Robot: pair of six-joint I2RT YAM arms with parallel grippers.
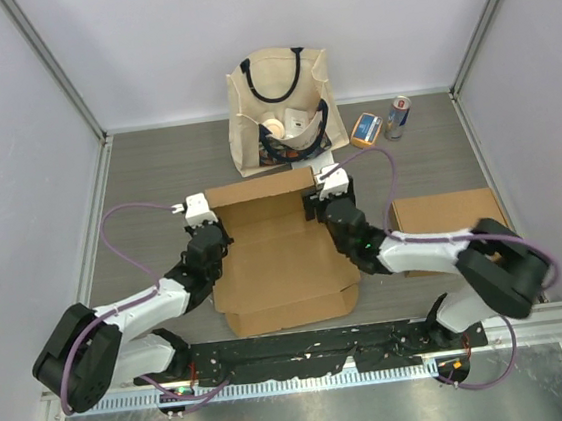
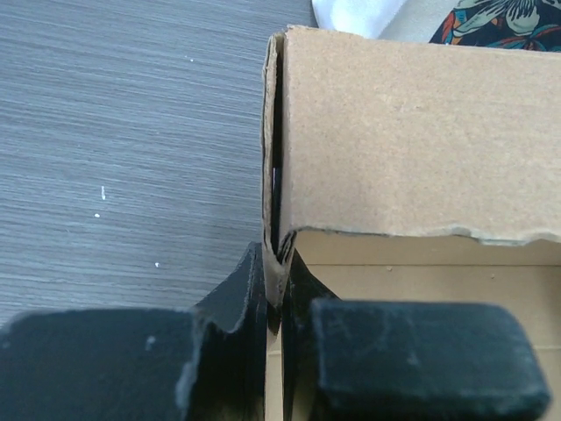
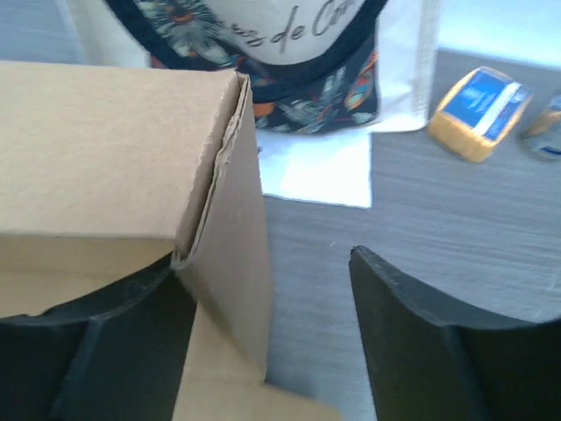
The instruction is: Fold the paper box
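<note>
Top view: paper box (image 1: 281,256) centred on the desk (image 1: 148,184), far wall raised, near flap flat; folding judged partly done. Left wrist view: left claw (image 2: 279,298) pinches the box's left wall. Right wrist view: right claw (image 3: 272,298) spread apart, straddling the right wall; tote bag (image 3: 289,53) reads "de Co…".

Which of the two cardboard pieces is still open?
The middle box, pinched by the left claw; the right-hand cardboard box is closed.
</note>
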